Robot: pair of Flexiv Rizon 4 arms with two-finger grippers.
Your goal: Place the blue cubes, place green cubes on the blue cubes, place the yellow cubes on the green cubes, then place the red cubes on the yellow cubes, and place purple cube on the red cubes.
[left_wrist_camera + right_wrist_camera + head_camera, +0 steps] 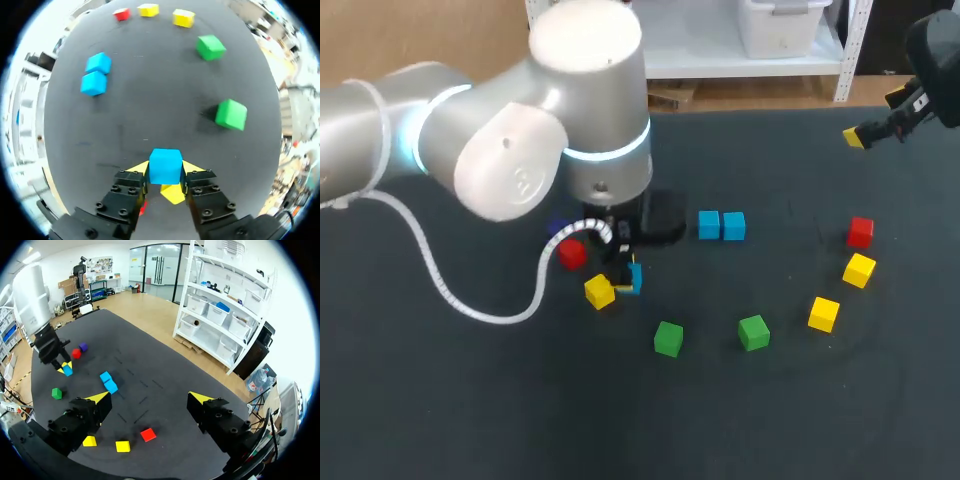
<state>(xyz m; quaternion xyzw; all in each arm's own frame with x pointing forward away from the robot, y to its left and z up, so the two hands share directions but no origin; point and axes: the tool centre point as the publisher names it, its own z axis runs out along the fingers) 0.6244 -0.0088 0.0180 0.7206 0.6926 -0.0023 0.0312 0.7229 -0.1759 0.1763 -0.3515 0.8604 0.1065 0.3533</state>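
Observation:
My left gripper (165, 172) is shut on a blue cube (165, 162), with a yellow tip against each side of it. In the head view this gripper (628, 272) holds the blue cube (636, 277) beside a yellow cube (600, 292), a red cube (571, 254) and a partly hidden purple cube (558, 229). Two blue cubes (721, 225) stand side by side, touching, at the table's middle. Two green cubes (668, 338) (753, 332) lie nearer the front. My right gripper (150, 399) is open and empty, high over the far right corner (865, 133).
Right of the middle lie two yellow cubes (824, 313) (859, 270) and a red cube (861, 232). My left arm's white cable (470, 305) loops over the table's left part. The left arm's body hides the far left of the table.

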